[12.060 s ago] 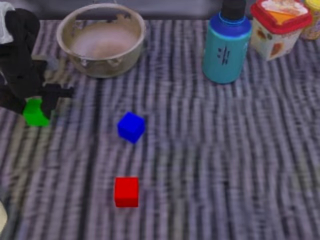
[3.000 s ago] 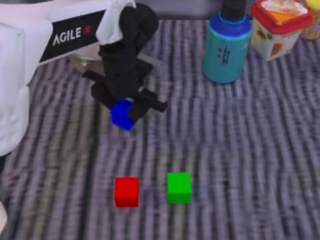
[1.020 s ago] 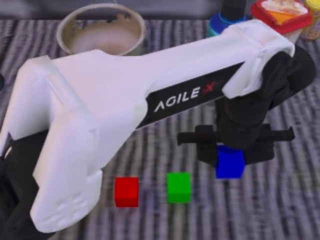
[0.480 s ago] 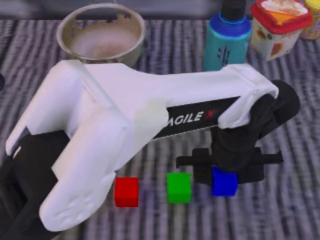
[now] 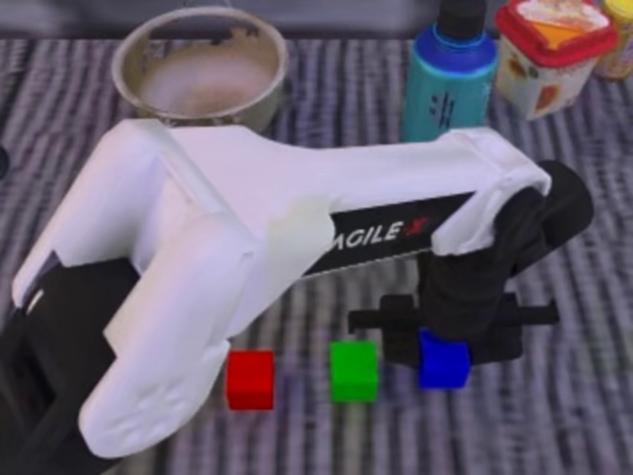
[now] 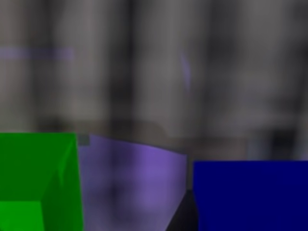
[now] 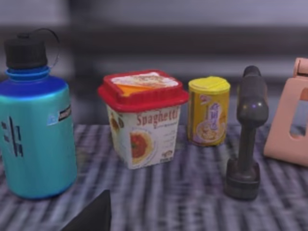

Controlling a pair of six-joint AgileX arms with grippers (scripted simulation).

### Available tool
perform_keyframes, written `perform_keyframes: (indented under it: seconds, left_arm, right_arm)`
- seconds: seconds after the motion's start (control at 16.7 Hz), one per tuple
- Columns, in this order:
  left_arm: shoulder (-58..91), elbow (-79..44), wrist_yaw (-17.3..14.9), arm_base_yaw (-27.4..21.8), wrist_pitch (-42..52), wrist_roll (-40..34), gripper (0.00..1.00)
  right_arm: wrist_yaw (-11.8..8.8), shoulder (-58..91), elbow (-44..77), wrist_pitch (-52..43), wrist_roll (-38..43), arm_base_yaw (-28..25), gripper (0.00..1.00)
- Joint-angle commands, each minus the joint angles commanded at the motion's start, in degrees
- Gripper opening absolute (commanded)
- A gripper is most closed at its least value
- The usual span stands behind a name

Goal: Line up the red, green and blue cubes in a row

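**A:** What's hard to see from where you stand?

**B:** The left arm (image 5: pixel 297 247) sprawls across the table from the left side, covering much of the striped cloth (image 5: pixel 554 416). The left gripper (image 5: pixel 442 346) is low over the blue cube (image 5: pixel 443 361), its black body hiding the cube's top edge. Black fingers flank the cube and look clamped on it. The left wrist view is a blur at close range: a slab of blue, a slab of green, a purple patch between them.

**A:** And the right arm?

**B:** Out of the top view altogether. Its wrist camera catches only a dark wedge at the edge of the picture; whether its gripper is parted or closed, I cannot tell.

**A:** Where are the cubes?

**B:** Near the front of the table in a row: red cube (image 5: pixel 250 379) to the left, green cube (image 5: pixel 354 370) in the middle, blue to the right, each with a gap from the next.

**A:** Containers?

**B:** A metal pot (image 5: pixel 203 69) at the back left, open, nothing visible inside. A teal bottle (image 5: pixel 447 79) with a black cap. A red-lidded tub (image 5: pixel 549 54) printed "Spaghetti", lid on. Beside it a yellow can (image 7: pixel 209 111), cut off at the corner from above. The right wrist view also shows a dark power drill standing upright and a pink object (image 7: pixel 291 115), partly out of frame.
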State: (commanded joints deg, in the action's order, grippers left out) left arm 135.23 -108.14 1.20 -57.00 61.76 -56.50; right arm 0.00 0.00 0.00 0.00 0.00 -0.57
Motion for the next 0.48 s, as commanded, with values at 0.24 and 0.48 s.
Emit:
perform_keyframes:
  seconds: [0.24, 0.48]
  left_arm:
    - [0.0, 0.0, 0.0, 0.0, 0.0, 0.0, 0.68]
    - [0.0, 0.0, 0.0, 0.0, 0.0, 0.0, 0.98]
  right_arm:
    - [0.0, 0.0, 0.0, 0.0, 0.0, 0.0, 1.0]
    - [0.0, 0.0, 0.0, 0.0, 0.0, 0.0, 1.0]
